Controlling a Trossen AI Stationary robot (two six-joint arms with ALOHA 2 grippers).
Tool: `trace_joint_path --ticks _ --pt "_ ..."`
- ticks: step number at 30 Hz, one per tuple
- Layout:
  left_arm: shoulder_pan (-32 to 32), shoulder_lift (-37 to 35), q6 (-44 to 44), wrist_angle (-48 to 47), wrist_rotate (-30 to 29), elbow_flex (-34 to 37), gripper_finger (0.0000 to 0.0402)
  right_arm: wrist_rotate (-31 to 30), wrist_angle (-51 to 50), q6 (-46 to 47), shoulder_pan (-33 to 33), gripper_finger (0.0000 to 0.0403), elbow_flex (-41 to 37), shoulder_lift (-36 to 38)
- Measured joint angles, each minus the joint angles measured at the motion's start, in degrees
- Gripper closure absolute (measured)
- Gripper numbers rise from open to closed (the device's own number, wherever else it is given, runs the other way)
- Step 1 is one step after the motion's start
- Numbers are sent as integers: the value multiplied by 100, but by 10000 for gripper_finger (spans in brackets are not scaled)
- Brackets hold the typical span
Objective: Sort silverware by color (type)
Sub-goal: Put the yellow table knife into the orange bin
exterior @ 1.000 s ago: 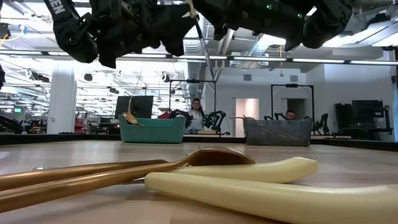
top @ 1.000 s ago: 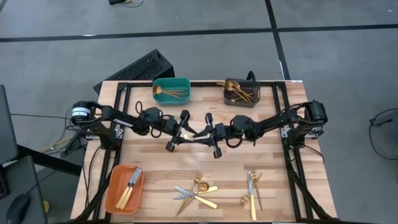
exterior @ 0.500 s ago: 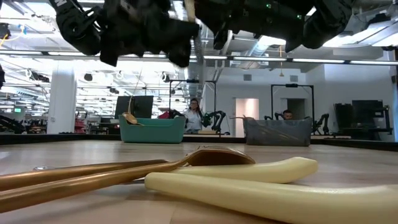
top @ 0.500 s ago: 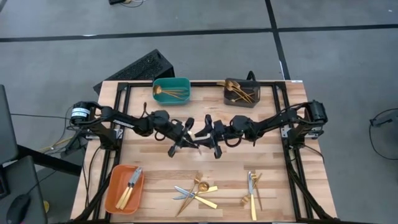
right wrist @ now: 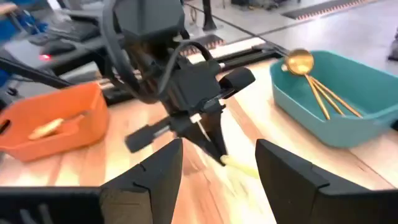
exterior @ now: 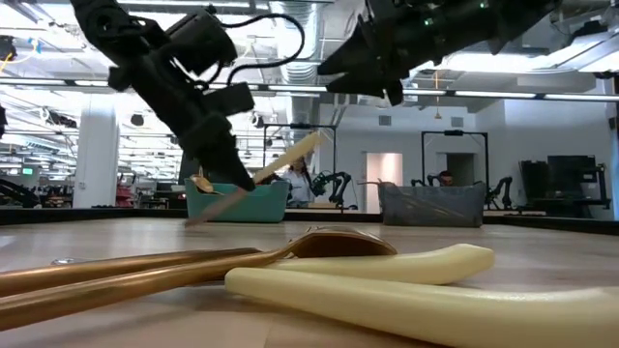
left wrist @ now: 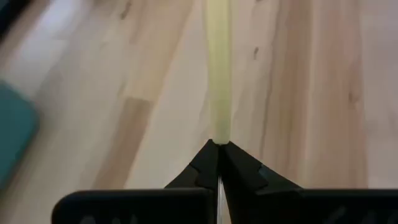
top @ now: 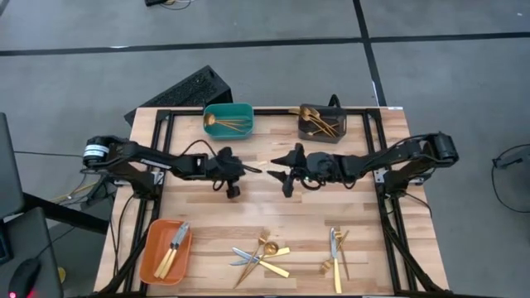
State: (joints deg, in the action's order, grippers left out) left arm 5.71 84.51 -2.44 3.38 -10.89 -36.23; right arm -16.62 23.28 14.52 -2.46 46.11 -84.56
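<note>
My left gripper (top: 238, 170) is shut on a knife (exterior: 253, 180) with a pale gold handle, above the middle of the table. The handle (top: 252, 170) points toward the table's right. My right gripper (top: 277, 170) is open and empty a little to the right of the handle's end, facing it. In the right wrist view its two fingers (right wrist: 144, 180) stand wide apart, with the left gripper (right wrist: 208, 134) and the knife (right wrist: 239, 165) beyond them. More gold spoons and forks and pale-handled knives lie in two loose heaps (top: 261, 252) (top: 335, 248) near the near edge. My left gripper pinches the knife between its two fingers (left wrist: 205, 163), at the near end of the pale handle (left wrist: 217, 134). The handle runs on straight ahead past the fingertips. The knife is clear of the table and slanted: handle (exterior: 295, 152) up, thin dark blade end (exterior: 203, 215) down.
A teal bin (top: 228, 109) with gold spoons and a dark grey bin (top: 321, 135) with gold pieces stand at the far edge. An orange bin (top: 157, 261) with knives sits at the near left. A black frame borders the table.
The two grippers were close together over the table's middle with the knife between them. My right gripper has drawn back toward the table's right and no longer touches it. My left gripper has gone a little left and down, and the knife now slants in its fingers.
</note>
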Motion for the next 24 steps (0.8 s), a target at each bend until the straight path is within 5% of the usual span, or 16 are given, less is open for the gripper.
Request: trace_joint_path --ticks 5,11,21,24 --pt "-219 -594 -29 -670 -500 0 400 202 135 -131 -2 181 54 -214" --pt "-1107 -1666 341 -2131 -1355 0 401 -287 271 -272 -1 188 29 -377" --pt "-2987 -2611 1621 -3439 -1636 -2 401 -296 959 -847 76 199 44 -658" --pt "-3389 -2629 1883 -3708 -1729 -2 401 231 1022 -855 70 200 42 -657"
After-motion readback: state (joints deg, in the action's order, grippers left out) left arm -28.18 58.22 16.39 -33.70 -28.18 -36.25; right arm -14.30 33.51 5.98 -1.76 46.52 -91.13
